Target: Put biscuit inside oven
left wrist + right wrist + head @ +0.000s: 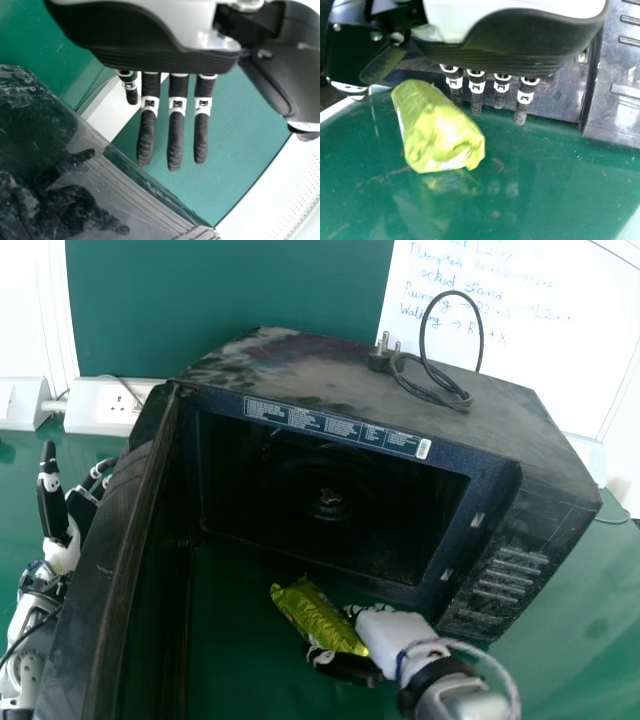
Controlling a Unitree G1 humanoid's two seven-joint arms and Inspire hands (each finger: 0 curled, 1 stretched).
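Before the dusty, black, box-shaped oven [360, 385], held the white-and-black right hand open at the shiny green-wrapped biscuit packet [315, 618], likely for insertion; at left, held the black-fingered left hand [61, 552] partly curled, out of the way.

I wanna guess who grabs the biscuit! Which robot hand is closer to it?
The right. The right hand is right at the biscuit packet; the left hand is farther off, past the open oven door.

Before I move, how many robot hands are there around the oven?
2: the left hand is outside the open oven door; the right hand is at the biscuit packet, in front of the oven.
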